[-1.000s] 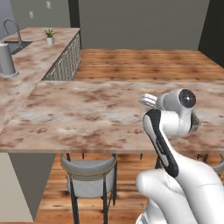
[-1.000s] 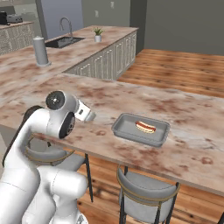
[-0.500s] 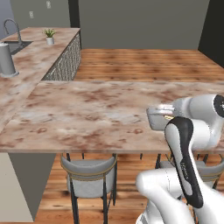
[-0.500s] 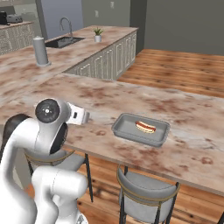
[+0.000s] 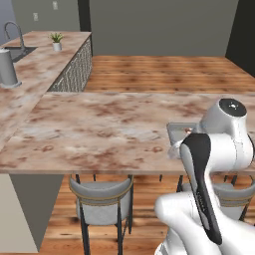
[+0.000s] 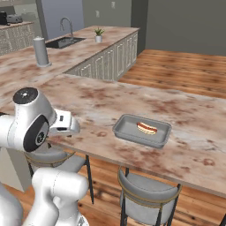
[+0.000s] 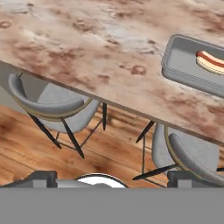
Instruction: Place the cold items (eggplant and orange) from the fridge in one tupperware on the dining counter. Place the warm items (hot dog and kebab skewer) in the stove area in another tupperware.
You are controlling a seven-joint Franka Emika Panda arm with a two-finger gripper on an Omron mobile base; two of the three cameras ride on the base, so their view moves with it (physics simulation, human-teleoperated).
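A shallow grey tupperware [image 6: 128, 132] sits on the marble dining counter [image 6: 190, 150] near its front edge, and the hot dog [image 6: 146, 128] lies inside it. The hand view catches this tupperware [image 7: 183, 65] and hot dog [image 7: 211, 61] at its upper right. In the left base view my arm covers most of the tupperware [image 5: 178, 130]. My gripper [image 6: 73, 127] hangs by the counter's front edge, left of the tupperware, with stools below. Its fingertips [image 7: 41, 177] stand wide apart, open and empty. The eggplant, orange, kebab skewer and fridge are out of view.
Grey padded stools [image 6: 148, 194] [image 5: 102, 191] [image 7: 52, 105] stand under the counter's front edge. At the far left a side counter carries a sink with a faucet [image 6: 66, 26], a grey cylinder [image 6: 40, 51] and a small potted plant [image 6: 99, 34]. Wooden floor lies beyond.
My arm has folded back and down, drawing the open hand away from the tupperware toward the counter's front edge. The hot dog and its tupperware have stayed put.
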